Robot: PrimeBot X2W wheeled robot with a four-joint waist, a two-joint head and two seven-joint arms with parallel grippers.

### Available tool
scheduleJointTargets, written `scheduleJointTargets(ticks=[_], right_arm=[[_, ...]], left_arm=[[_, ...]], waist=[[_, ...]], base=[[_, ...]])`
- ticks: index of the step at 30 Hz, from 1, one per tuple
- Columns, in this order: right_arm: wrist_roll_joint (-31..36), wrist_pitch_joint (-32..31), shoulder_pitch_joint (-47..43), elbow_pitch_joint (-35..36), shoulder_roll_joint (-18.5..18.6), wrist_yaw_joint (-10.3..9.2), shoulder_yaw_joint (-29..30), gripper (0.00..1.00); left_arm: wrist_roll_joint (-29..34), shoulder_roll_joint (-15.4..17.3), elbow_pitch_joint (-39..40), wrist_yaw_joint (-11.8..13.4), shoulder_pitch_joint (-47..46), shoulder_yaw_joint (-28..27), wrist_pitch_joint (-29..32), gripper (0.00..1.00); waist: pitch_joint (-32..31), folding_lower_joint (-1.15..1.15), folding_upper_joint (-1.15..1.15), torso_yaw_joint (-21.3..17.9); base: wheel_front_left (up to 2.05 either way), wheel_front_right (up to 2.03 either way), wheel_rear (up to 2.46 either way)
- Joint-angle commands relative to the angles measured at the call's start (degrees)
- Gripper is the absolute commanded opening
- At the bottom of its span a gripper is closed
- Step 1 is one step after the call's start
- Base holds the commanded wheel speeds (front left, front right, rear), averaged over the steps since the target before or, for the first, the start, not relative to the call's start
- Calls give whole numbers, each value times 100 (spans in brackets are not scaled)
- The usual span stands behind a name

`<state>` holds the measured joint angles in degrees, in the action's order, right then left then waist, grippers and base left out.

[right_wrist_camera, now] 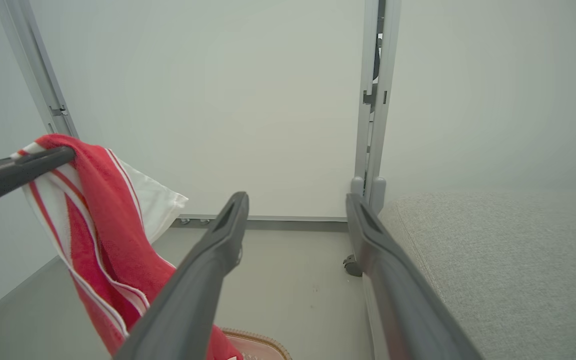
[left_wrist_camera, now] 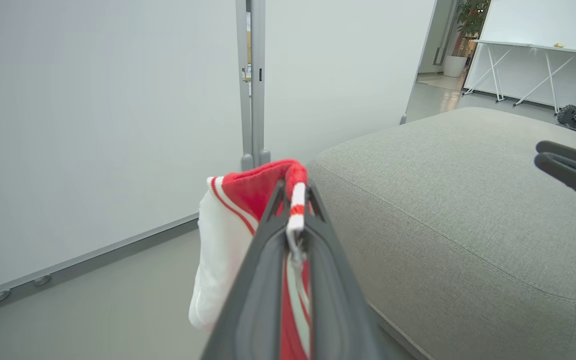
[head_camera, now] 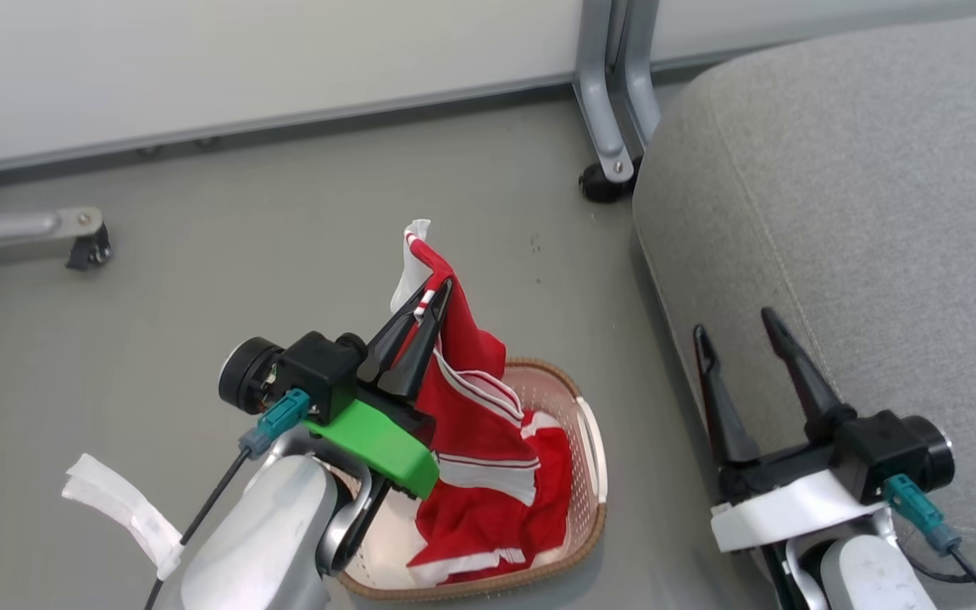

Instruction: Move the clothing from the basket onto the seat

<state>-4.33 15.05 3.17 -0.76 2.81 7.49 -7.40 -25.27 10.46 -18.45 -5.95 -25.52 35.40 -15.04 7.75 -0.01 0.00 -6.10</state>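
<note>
Lift phase: left gripper (head_camera: 440,292) pinching clothing (head_camera: 471,407) by a top fold, raised above basket (head_camera: 594,508) with rest draped inside; right gripper (head_camera: 734,324) spread, empty beside seat (head_camera: 878,212); next: close right gripper on clothing, then open left.

The clothing (head_camera: 488,449) is cloth, basket (head_camera: 549,396) smooth plastic, seat (head_camera: 861,212) matt fabric.

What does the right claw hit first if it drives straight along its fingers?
Likely the white partition panel, near its bottom rail, left of the grey post. The way looks free till then. The seat runs close beside the right claw; depth unclear.
</note>
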Motion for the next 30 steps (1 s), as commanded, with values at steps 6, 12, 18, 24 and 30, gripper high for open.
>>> scheduleJointTargets(ticks=[6, 12, 18, 24, 30], right_arm=[[-20, 19, -259, -53, 16, 0, -185, 100], [-46, 19, -278, -22, 15, 0, -452, 100], [-26, 19, -111, 52, 15, 0, -746, 100], [-89, 18, 112, -34, 16, 0, -998, 100], [-138, 19, 248, -300, 71, 0, -1193, 100]], left_arm=[[251, -209, 409, -75, 215, -326, -20, 0], [369, -331, 651, -127, 92, -316, -21, 0], [433, -369, 875, -150, -93, -49, -21, 0], [339, -319, 1111, -152, -245, 421, -21, 0], [210, -270, 1305, -154, -402, 900, -21, 0]], waist=[[-607, 1, 0, 86], [-676, 1, 0, 152], [-650, 1, 0, 282], [-594, 1, 0, 391], [-599, 1, 0, 498]], base=[[0, 0, 0], [0, 0, 0], [0, 0, 0], [0, 0, 0], [0, 0, 0]])
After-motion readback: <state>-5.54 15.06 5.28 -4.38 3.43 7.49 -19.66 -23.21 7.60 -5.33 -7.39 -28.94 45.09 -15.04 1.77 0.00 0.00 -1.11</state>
